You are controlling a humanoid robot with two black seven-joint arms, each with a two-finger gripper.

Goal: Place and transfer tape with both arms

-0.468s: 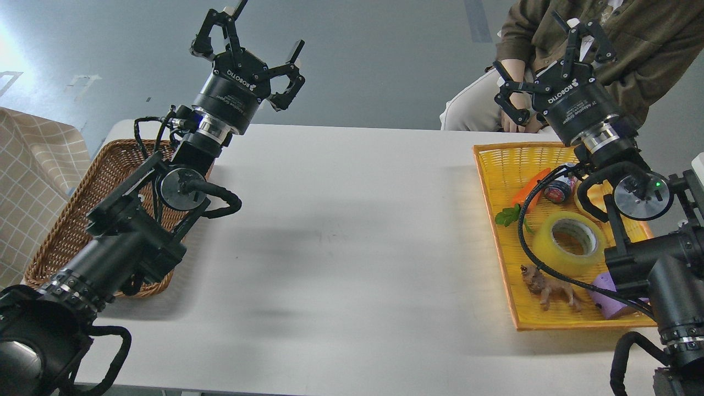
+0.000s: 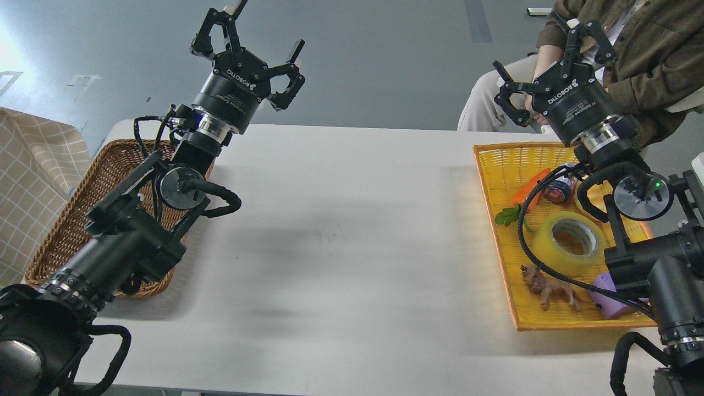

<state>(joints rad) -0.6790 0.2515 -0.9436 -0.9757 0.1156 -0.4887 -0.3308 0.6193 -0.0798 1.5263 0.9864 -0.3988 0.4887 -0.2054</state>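
A lab: bare white table (image 2: 352, 231), grey floor (image 2: 374, 60), seated onlooker (image 2: 632, 49).

View: a single head camera looked forward and down from above the near edge of the table (image 2: 352, 220).
Facing: toward the far floor.
Distance: close; arm bases filled the near corners.
Span: left basket (image 2: 66, 220) to right tray (image 2: 495, 165).
Shared: only one view given.

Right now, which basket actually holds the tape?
The yellow basket on the right: the tape lies flat in it among toys. The brown wicker basket on the left shows no tape.
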